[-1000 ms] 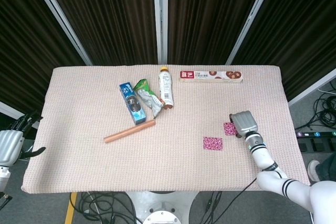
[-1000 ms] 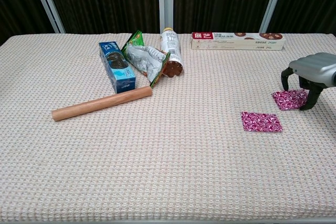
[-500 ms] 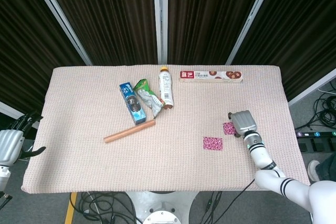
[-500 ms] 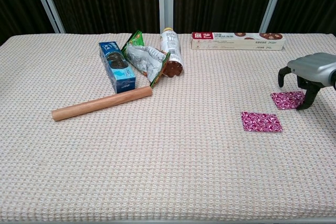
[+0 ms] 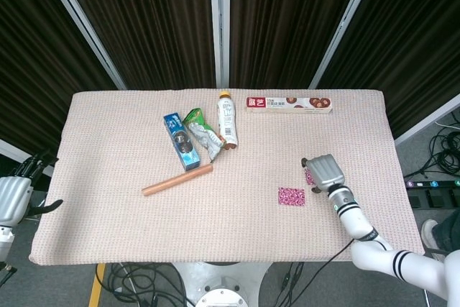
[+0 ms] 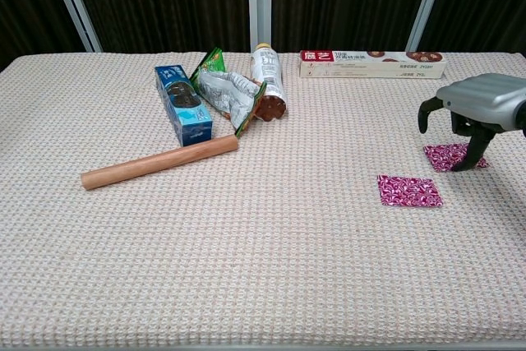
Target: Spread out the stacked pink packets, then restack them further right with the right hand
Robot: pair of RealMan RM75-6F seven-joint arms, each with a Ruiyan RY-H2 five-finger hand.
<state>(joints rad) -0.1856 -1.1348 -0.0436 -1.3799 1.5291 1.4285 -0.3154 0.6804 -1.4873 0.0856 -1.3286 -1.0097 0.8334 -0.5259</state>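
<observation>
Two pink patterned packets lie flat and apart on the right side of the cloth-covered table (image 6: pixel 271 269). The nearer packet (image 6: pixel 408 190) (image 5: pixel 292 196) lies in the open. The farther packet (image 6: pixel 449 156) (image 5: pixel 309 176) is partly covered by my right hand (image 6: pixel 470 106) (image 5: pixel 323 172). That hand hovers above it with fingers spread downward and holds nothing; one fingertip (image 6: pixel 460 163) hangs at the packet's edge. My left hand (image 5: pixel 16 196) stays off the table's left edge, fingers apart, empty.
On the left half lie a wooden rod (image 6: pixel 160 162), a blue box (image 6: pixel 182 104), a green-and-silver snack bag (image 6: pixel 226 92) and a bottle on its side (image 6: pixel 268 84). A long biscuit box (image 6: pixel 372 63) lies along the back edge.
My right hand has lifted and shifted left, toward the nearer packet. The farther packet stays flat on the cloth. The left hand has not moved.
</observation>
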